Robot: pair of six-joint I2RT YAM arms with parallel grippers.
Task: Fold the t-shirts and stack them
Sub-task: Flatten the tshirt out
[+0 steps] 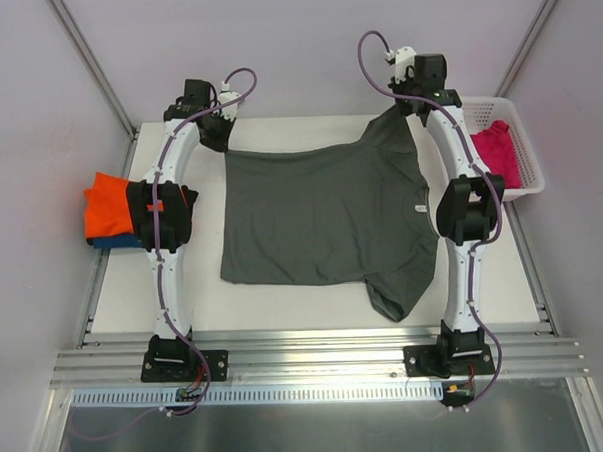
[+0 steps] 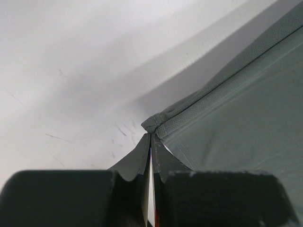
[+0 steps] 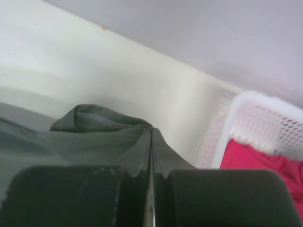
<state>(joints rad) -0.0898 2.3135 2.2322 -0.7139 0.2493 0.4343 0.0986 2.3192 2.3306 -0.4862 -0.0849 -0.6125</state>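
A dark grey t-shirt (image 1: 326, 215) lies spread on the white table, collar toward the right. My left gripper (image 1: 217, 133) is shut on its far left hem corner (image 2: 152, 122). My right gripper (image 1: 408, 106) is shut on the far sleeve (image 3: 102, 124), lifted a little. A folded bright orange t-shirt (image 1: 109, 209) lies on a blue one (image 1: 110, 240) at the left edge, partly hidden by my left arm. A magenta pink t-shirt (image 1: 498, 149) lies in the white mesh basket (image 1: 526, 146); it also shows in the right wrist view (image 3: 265, 161).
The basket (image 3: 265, 118) stands at the table's right edge, close to my right gripper. The enclosure's back wall is just beyond both grippers. A metal rail runs along the near edge by the arm bases.
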